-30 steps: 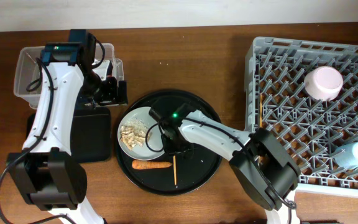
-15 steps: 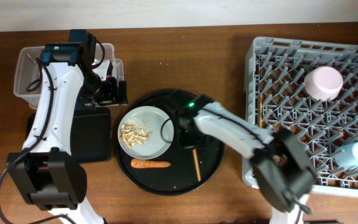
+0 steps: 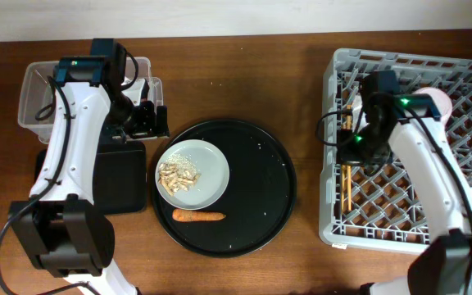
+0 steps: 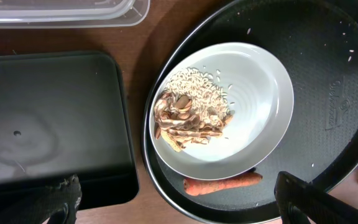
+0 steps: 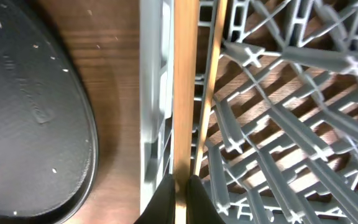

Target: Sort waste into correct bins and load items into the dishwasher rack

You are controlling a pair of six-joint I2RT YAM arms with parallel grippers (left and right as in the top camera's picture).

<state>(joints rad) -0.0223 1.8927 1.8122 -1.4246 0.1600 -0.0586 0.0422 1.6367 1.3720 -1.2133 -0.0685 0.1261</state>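
My right gripper (image 3: 356,141) (image 5: 180,194) is shut on a wooden chopstick (image 5: 184,93) held over the left edge of the grey dishwasher rack (image 3: 416,61) (image 5: 278,112). A second chopstick (image 5: 213,74) lies in the rack beside it. The white bowl (image 3: 434,100) sits in the rack, partly behind the arm. The pale plate (image 3: 207,168) (image 4: 253,106) holds beige food scraps (image 3: 176,174) (image 4: 188,115). The carrot (image 3: 199,217) (image 4: 222,183) lies next to it. My left gripper (image 3: 142,121) (image 4: 179,211) is open and empty just left of the plate. The red wrapper is out of view.
The plate and carrot rest on a large round black tray (image 3: 260,176) (image 4: 328,93) (image 5: 30,106). A clear plastic tub (image 3: 35,98) (image 4: 61,12) stands at the back left. A flat black rectangular tray (image 3: 121,180) (image 4: 48,124) lies in front of it.
My right gripper has carried the chopstick from the round black tray rightward to the rack's left edge. The left arm has not moved.
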